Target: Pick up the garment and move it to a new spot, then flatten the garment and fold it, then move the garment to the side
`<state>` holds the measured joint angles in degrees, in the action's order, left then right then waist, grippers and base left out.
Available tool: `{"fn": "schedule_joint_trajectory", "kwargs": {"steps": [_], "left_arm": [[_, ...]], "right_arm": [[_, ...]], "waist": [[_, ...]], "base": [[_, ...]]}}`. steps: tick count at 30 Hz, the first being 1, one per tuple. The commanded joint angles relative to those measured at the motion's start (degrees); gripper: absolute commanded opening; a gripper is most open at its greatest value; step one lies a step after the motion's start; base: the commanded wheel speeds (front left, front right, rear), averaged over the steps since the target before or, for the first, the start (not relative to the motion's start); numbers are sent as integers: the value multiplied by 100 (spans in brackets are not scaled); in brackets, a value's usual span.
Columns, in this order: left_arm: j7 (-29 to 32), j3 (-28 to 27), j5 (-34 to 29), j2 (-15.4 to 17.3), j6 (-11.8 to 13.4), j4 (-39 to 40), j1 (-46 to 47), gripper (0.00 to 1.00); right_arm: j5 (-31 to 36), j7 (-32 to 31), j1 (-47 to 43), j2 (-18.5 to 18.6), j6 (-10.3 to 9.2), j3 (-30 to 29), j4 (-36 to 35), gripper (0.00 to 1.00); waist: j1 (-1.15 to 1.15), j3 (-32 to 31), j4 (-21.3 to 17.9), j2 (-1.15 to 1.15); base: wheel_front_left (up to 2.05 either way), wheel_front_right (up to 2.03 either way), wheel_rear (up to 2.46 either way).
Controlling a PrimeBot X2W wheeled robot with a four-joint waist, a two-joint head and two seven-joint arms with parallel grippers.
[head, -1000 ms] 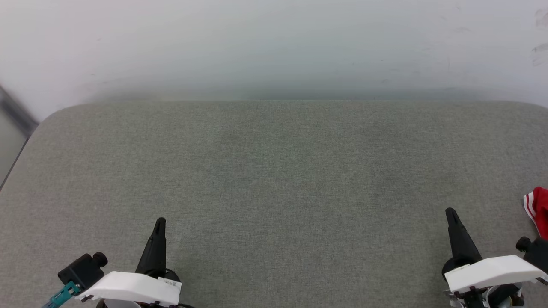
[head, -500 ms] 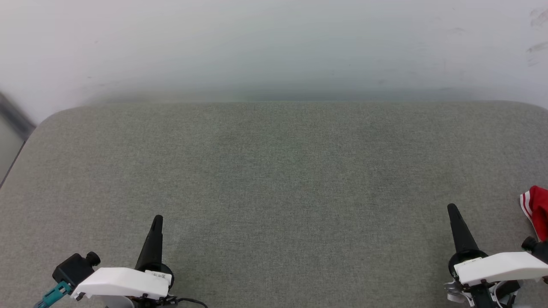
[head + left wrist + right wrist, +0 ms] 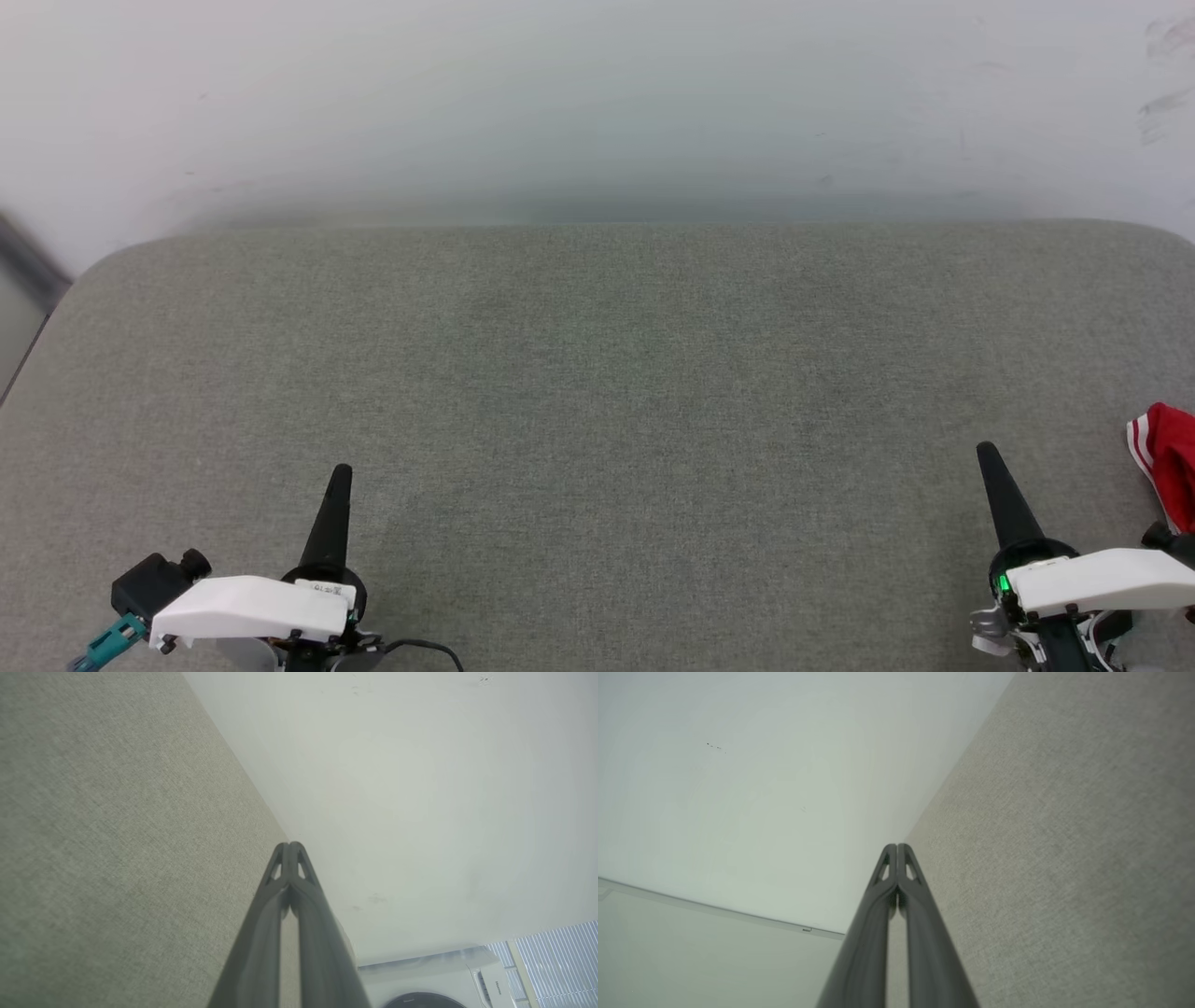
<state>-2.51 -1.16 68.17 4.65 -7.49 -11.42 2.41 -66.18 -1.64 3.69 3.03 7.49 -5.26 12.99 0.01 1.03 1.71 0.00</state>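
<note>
A small part of the garment (image 3: pixel 1167 457), red with white stripes at its edge, lies on the grey table (image 3: pixel 597 373) at the head view's right border; the remainder is cut off. Low on the right, a little left of the garment and apart from it, is my right gripper (image 3: pixel 986 452), shut and holding nothing. My left gripper (image 3: pixel 342 472) is shut and empty at the lower left, far from the garment. In the wrist views both the left gripper (image 3: pixel 289 844) and the right gripper (image 3: pixel 896 845) have their tips pressed together.
A pale wall (image 3: pixel 597 103) rises behind the table's far edge. The table's rounded left corner (image 3: pixel 93 271) shows, with a dark strip beyond it. A white washing machine (image 3: pixel 444 980) appears at the bottom of the left wrist view.
The head view has shifted a little, so the garment shows slightly further left. Both grippers keep about the same height and stay shut.
</note>
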Motion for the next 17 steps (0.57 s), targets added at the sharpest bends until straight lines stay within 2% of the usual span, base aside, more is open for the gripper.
{"fn": "schedule_joint_trajectory", "kwargs": {"steps": [1,17], "left_arm": [[41,-39,161,21,0,18,130,0],[290,-137,1043,9,0,-78,227,0]], "right_arm": [[-170,-36,158,-12,1,-21,-29,0],[-1045,-205,199,-16,0,-62,21,0]], "waist": [[-1,-3,-5,0],[-1,-28,-55,0]], "base": [[0,0,0],[0,0,0]]}}
